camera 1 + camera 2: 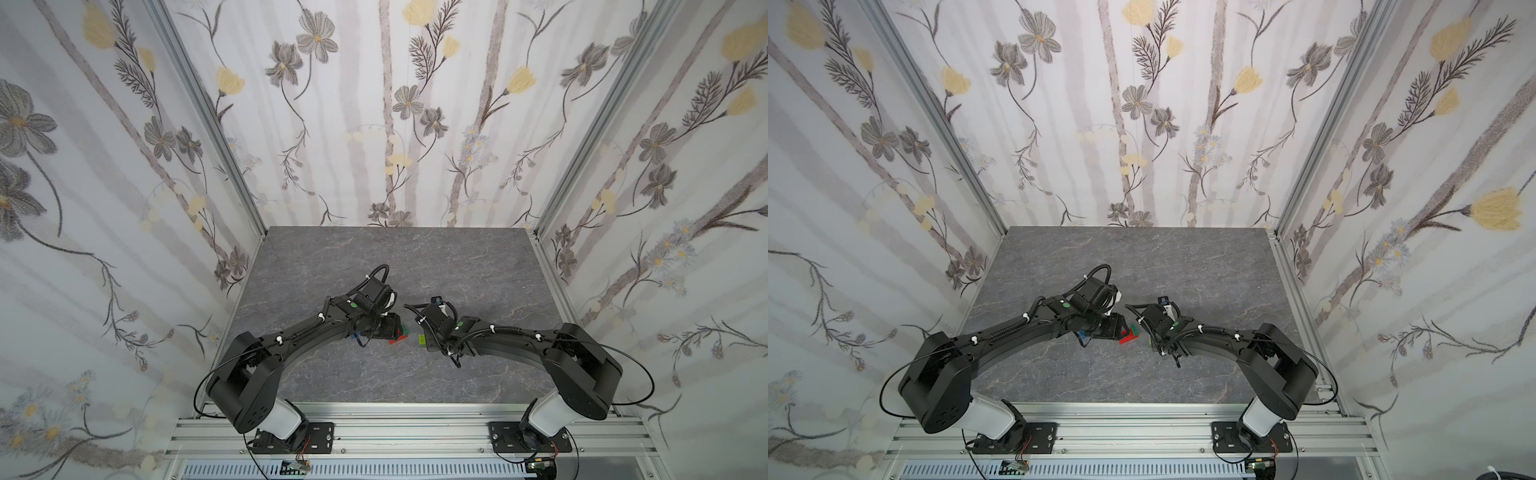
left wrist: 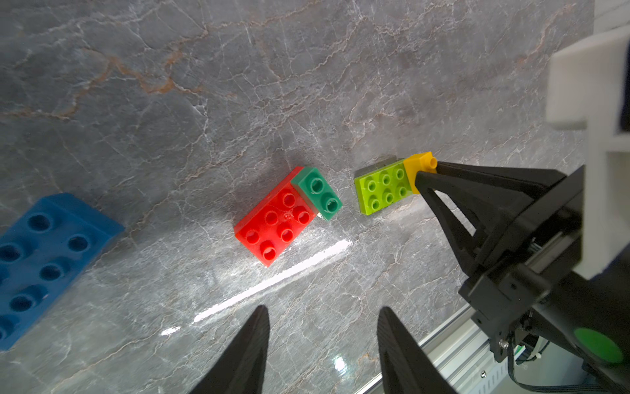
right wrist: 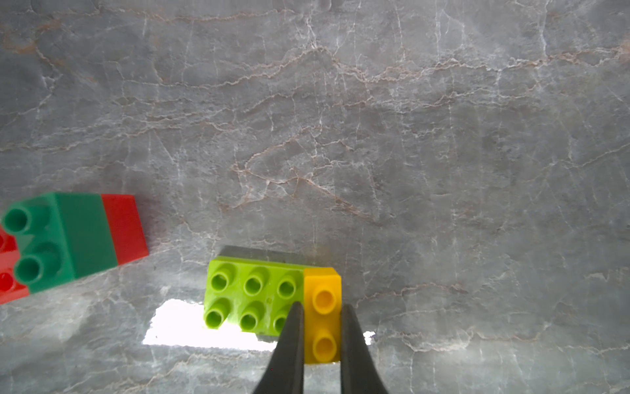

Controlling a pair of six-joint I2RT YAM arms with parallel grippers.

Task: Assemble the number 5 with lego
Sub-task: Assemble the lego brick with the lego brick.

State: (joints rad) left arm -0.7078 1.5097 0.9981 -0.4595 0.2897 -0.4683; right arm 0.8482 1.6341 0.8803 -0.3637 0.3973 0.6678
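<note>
Grey table (image 2: 170, 102). Blue brick (image 2: 47, 259) lies off to the side of the left gripper (image 2: 322, 341), whose jaws are spread over bare table. Just ahead of it: red brick (image 2: 272, 225) with the dark green brick (image 2: 318, 194) stuck on. Lime brick (image 3: 252, 293) carries the yellow brick (image 3: 322, 307), pinched by the right gripper (image 3: 322, 327).

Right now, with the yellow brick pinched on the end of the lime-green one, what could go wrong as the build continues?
1. The right end effector grips only the yellow brick; a lift may pop it off the lime-green brick.
2. The red brick with its dark green brick lies close beside the lime-green brick; sliding across could knock it askew.
3. The blue brick lies apart, and the left end effector stands open and empty, so nothing steadies any brick.
</note>
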